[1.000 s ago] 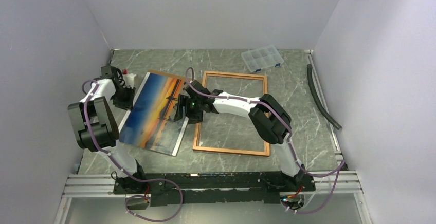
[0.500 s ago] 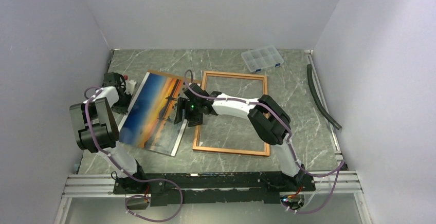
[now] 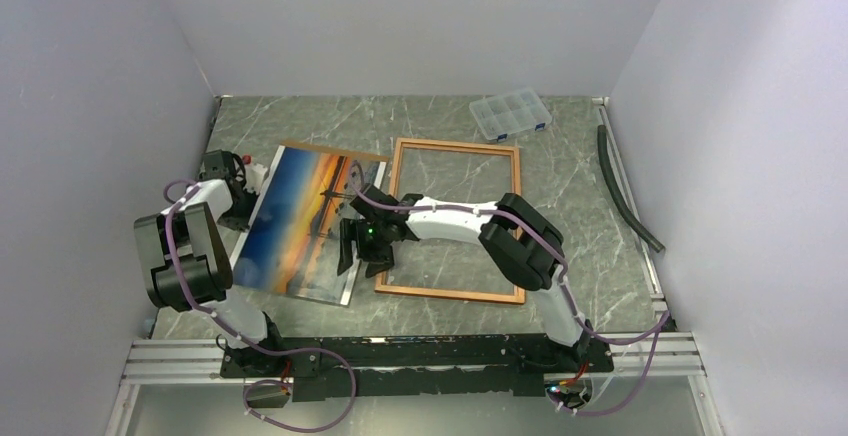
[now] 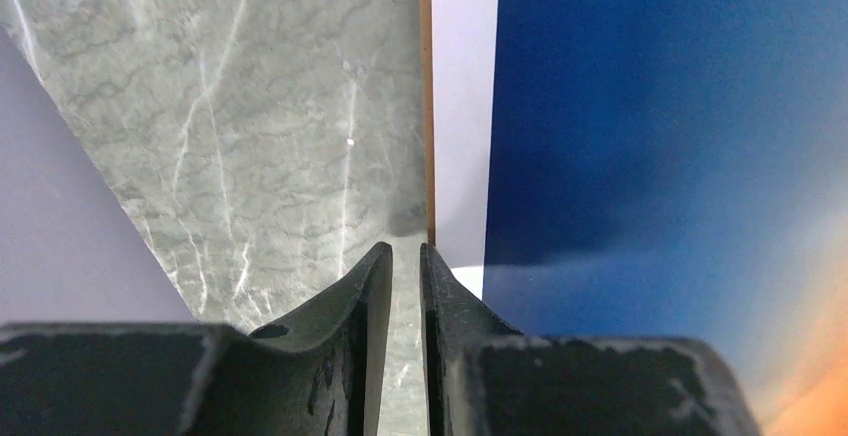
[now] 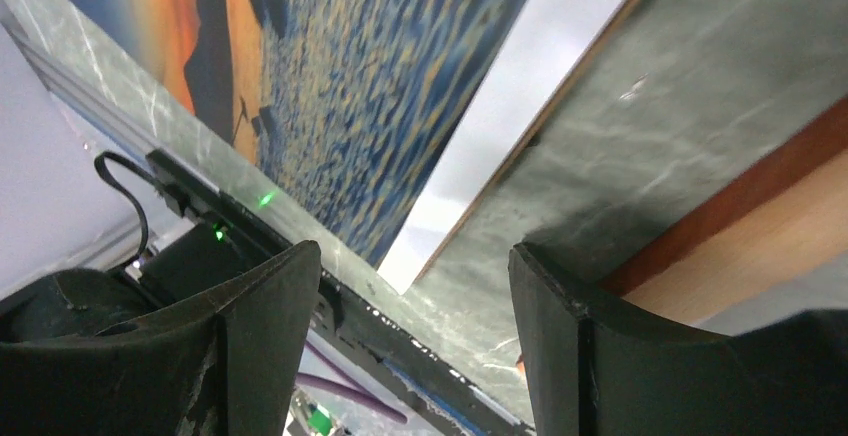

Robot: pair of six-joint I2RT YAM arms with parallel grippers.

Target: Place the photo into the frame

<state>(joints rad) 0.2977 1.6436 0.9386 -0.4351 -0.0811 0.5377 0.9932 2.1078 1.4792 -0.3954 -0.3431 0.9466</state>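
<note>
Veined marble tabletop, glossy photo, wooden frame

Even light; glare on photo

photo lies left of frame, compartment box behind.

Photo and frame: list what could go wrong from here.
1. The left gripper has its jaws nearly together at the left edge of the photo, where the backing board peeks out beneath. They may pinch both, or neither.
2. The right gripper hangs open over the photo's near right corner, close beside the frame. Closing there could crease the corner or nudge the frame.
</note>
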